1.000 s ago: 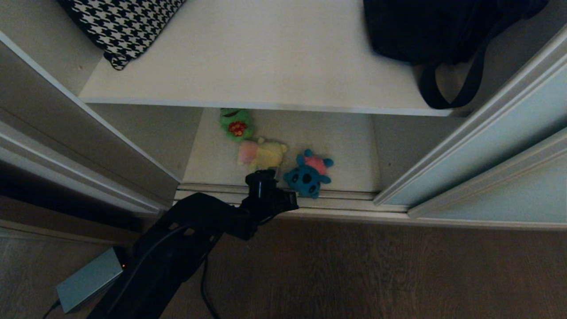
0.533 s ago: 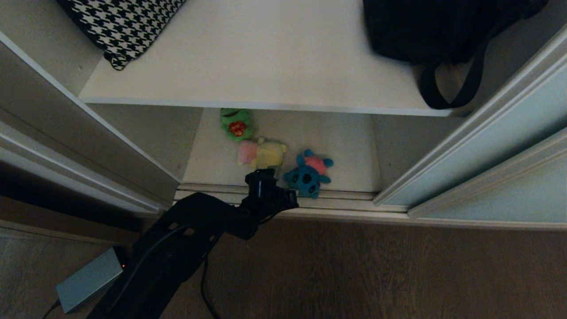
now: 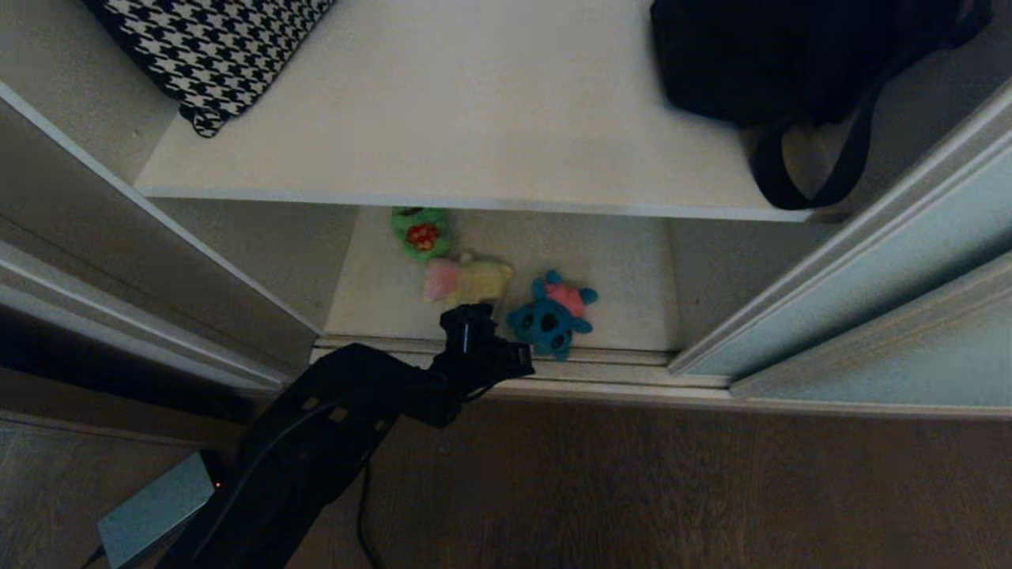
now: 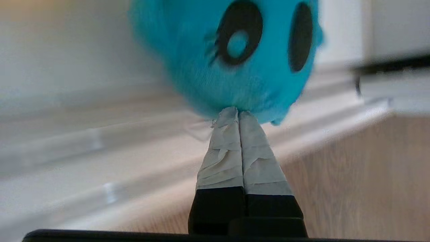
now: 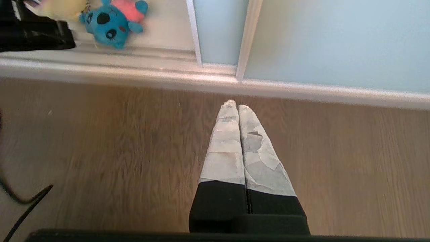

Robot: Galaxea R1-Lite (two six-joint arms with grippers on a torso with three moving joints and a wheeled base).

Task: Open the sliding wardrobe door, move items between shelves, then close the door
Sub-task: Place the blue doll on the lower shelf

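The sliding wardrobe door (image 3: 893, 237) stands slid to the right, so the shelves show. On the lower shelf (image 3: 624, 261) lie a blue plush toy (image 3: 551, 318) with a pink back and a pale yellow one (image 3: 468, 280). My left gripper (image 3: 496, 346) reaches in low over the door track, just left of the blue toy. In the left wrist view its taped fingertips (image 4: 239, 112) are shut flat together and touch the blue toy's (image 4: 235, 67) lower edge. My right gripper (image 5: 238, 106) hangs shut over the wooden floor, in front of the door (image 5: 218, 30).
A green plush (image 3: 421, 233) lies further back on the lower shelf. The upper shelf (image 3: 474, 126) carries a houndstooth cushion (image 3: 213, 47) and a black bag (image 3: 791, 55) whose strap hangs over its edge. A grey box (image 3: 150, 514) with a cable lies on the floor.
The whole head view has slid slightly downward, so the camera moved. The left arm and the toys keep their places relative to each other.
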